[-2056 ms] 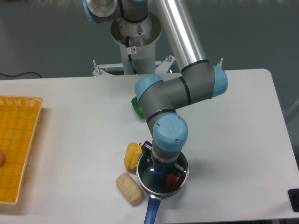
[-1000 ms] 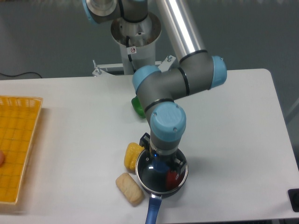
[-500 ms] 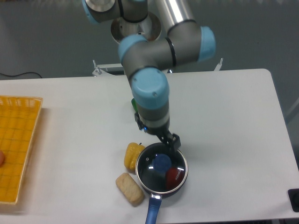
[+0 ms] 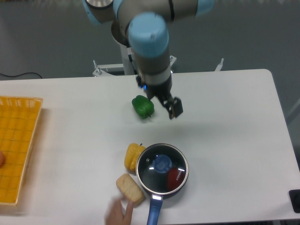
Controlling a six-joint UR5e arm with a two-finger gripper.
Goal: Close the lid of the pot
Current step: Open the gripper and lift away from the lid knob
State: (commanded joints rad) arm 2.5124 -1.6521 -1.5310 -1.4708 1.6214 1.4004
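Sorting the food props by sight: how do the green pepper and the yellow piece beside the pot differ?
The green pepper is green and lies alone, apart from the pot; the yellow piece is yellow, sits against the pot's rim and nearer the front edge. Both rest on the white table, outside the pot.

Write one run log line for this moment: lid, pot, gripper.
lid: seated on pot | gripper: lifted clear, holding nothing, jaws state unclear | red item visible under glass | task: looks done

Grey-jointed arm [image 4: 150, 51] with light-blue end caps, silver base column, small black fingers [image 4: 175, 108]
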